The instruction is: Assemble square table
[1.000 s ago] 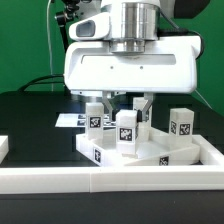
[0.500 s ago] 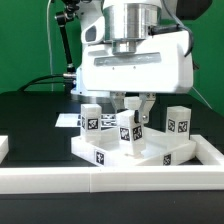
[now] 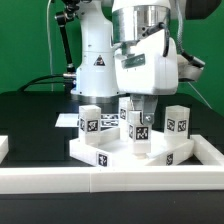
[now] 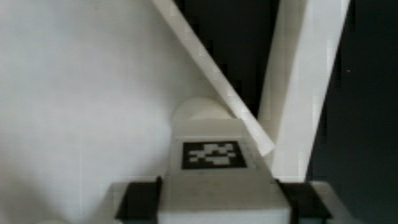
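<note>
White slab: the square table top (image 3: pixel 130 155) lies flat on the black bench (image 3: pixel 35 115), close against the long white wall (image 3: pixel 110 181) at the front.
Legs standing: three legs look upright on the slab. One (image 3: pixel 90 120) is toward the exterior view's left, one (image 3: pixel 178 122) is toward the exterior view's right, and one (image 3: pixel 122 112) is at the back, partly hidden.
Leg in hand: the fourth leg (image 3: pixel 137 137) stands near the middle front of the slab, right under the arm.
Tool: the tool (image 3: pixel 138 112) sits over the top of that fourth leg. In the wrist view a dark finger (image 4: pixel 135 200) shows on each side of the tagged leg (image 4: pixel 215 150), so it looks clamped on it.
How far along: it seems well on. Three legs look placed and the last one looks like it is being fixed in. Whether any leg is tight cannot be told.
What is left: finish the fourth leg, then let go.
Holders: no box or bowl shows. Only the slab carries things, and it carries the four legs.
Tag sheet: the marker board (image 3: pixel 68 121) lies flat behind the slab.
</note>
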You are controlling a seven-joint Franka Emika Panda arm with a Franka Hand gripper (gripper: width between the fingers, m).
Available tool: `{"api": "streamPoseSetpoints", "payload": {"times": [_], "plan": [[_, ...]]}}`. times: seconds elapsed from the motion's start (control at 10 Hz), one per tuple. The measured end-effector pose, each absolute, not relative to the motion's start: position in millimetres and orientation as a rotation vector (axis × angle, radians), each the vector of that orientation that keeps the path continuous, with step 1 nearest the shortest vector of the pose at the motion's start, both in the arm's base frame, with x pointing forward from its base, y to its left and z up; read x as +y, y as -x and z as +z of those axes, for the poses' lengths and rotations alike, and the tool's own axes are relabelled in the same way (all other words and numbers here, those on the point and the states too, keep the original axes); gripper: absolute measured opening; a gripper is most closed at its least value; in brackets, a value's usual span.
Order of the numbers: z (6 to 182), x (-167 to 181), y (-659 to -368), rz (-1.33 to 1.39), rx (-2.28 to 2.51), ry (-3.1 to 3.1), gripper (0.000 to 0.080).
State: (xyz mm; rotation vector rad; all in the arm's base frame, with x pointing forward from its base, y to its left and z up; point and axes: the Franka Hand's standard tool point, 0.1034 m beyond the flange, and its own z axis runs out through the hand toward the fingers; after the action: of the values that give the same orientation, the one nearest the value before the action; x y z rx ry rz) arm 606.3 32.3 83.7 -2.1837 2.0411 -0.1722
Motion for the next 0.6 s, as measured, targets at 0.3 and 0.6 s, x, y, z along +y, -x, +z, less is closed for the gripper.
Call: {"api": "streamPoseSetpoints", "payload": {"times": [0.3,0.6], "plan": [[83.8,33.6,-606.9,-0.14,2.197,1.991,0.0293],[82.9,34.1,-606.5,-0.145,2.142,2.055,0.0525]]}}
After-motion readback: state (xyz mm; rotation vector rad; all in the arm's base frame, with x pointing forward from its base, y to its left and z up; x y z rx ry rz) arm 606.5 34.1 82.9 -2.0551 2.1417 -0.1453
